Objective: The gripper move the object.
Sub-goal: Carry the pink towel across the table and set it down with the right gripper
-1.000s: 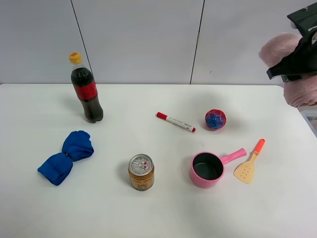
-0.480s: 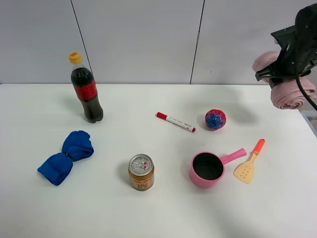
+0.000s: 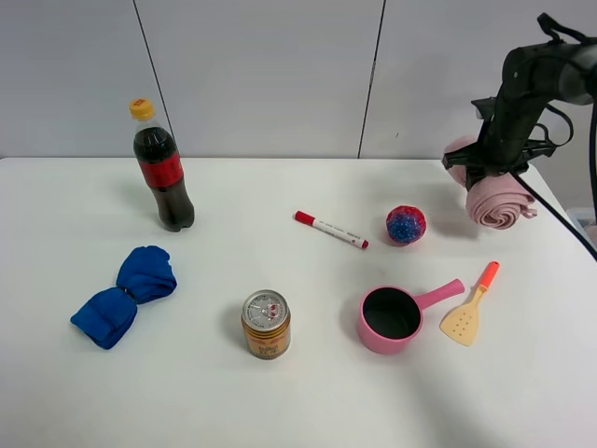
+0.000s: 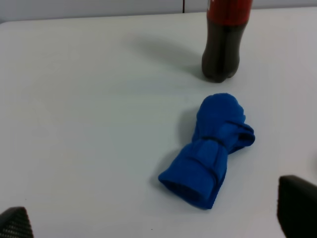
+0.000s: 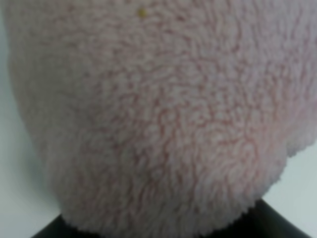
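The pink fluffy rolled towel (image 3: 496,201) hangs in my right gripper (image 3: 492,170) at the back right of the white table, low over the surface; I cannot tell whether it touches. The gripper is shut on its middle. In the right wrist view the towel (image 5: 148,114) fills almost the whole picture, with dark finger parts just showing at the edge. My left gripper (image 4: 154,218) is open and empty above the table near the blue cloth bundle (image 4: 210,151); it is out of the exterior view.
On the table are a cola bottle (image 3: 163,173), the blue cloth bundle (image 3: 124,296), a can (image 3: 266,324), a red marker (image 3: 331,230), a blue-red ball (image 3: 406,225), a pink saucepan (image 3: 392,317) and an orange spatula (image 3: 469,308). The table's right edge is near the towel.
My right gripper has carried the pink towel down and to the left, from high at the right edge to low over the table's back right. Nothing else moved.
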`<move>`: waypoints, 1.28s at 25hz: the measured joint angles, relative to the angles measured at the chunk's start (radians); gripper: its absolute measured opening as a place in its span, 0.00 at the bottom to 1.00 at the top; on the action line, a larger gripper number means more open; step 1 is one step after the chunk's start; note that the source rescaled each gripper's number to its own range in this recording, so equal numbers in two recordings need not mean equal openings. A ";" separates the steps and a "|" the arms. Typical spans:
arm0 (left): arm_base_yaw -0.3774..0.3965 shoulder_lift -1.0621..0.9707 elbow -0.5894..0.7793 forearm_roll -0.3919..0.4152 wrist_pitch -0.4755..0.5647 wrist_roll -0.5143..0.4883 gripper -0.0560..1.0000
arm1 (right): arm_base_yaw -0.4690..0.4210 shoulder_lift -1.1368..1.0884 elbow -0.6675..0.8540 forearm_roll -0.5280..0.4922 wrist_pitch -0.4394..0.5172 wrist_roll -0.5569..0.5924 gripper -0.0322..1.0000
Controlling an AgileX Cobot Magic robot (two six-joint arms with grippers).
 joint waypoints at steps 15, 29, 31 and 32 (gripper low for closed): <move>0.000 0.000 0.000 0.000 0.000 0.000 1.00 | 0.000 0.114 -0.003 0.000 -0.104 0.033 0.03; 0.000 0.000 0.000 0.000 0.000 0.000 1.00 | 0.000 0.112 -0.005 -0.051 -0.138 0.167 0.88; 0.000 0.000 0.000 0.000 0.000 0.000 1.00 | 0.000 0.112 -0.005 -0.084 -0.134 0.191 0.96; 0.000 0.000 0.000 0.000 0.000 0.000 1.00 | 0.000 0.112 -0.005 -0.093 -0.131 0.195 0.98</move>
